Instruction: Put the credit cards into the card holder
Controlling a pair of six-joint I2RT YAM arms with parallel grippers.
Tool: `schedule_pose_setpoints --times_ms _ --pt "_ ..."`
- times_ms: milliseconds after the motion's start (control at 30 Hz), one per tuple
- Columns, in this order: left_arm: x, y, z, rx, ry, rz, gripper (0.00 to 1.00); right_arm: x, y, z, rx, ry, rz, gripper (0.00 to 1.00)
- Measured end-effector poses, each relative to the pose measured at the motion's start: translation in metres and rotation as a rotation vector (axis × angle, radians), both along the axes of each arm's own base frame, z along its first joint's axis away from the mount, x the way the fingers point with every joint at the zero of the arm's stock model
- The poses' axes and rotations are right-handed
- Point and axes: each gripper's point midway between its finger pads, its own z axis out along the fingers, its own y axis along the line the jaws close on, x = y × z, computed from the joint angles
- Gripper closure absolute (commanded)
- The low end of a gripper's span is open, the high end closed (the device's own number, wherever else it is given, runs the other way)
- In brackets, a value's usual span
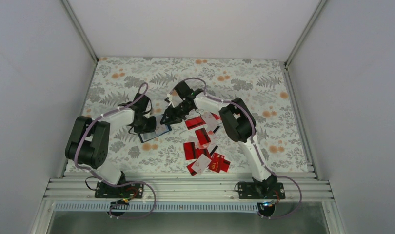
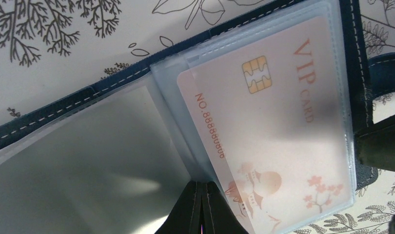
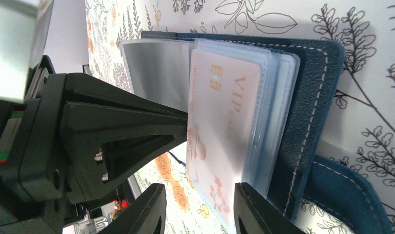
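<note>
The card holder (image 1: 154, 134) lies open on the table (image 1: 264, 78), left of the middle and towards the near edge. One of its clear sleeves (image 2: 88, 161) is lifted away from the rest. A pale VIP card (image 2: 278, 122) is seen behind the frosted plastic of one sleeve; whether it is fully seated cannot be told. The loose credit cards (image 1: 204, 146) are scattered just to the right of the holder, between the middle and the near edge, and several overlap.

The left jaws are pressed together at the edge of the sleeves where the leaves meet; whether a leaf is nipped between them cannot be told. The right jaws are set partly apart on either side of the VIP card's end, and nothing is seen clamped.

The cards are judged light, stiff and slick. A short edge or an overhanging corner is the likely place to take one, since a card lying flat offers little purchase. The sleeves look thin and limp and are likely to fall shut unless a leaf is held back near its free edge. The holder is judged light enough to slide unless its stitched cover is pinned.
</note>
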Motion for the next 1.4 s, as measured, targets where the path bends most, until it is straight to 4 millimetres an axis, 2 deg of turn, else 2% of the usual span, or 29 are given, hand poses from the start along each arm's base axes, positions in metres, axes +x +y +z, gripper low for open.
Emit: schedule_pose_setpoints --times_ms 267,833,1400 --pt "0.001 -0.001 0.0 -0.007 -0.004 -0.001 0.98 0.0 0.0 0.0 -0.002 0.001 -0.003 0.64" --pt "0.001 -0.002 0.0 -0.011 -0.003 -0.002 0.98 0.002 -0.004 -0.015 -0.047 -0.016 -0.007 0.64" --pt "0.001 -0.003 0.001 -0.014 -0.004 -0.003 0.98 -0.005 0.002 -0.013 -0.066 -0.025 0.007 0.74"
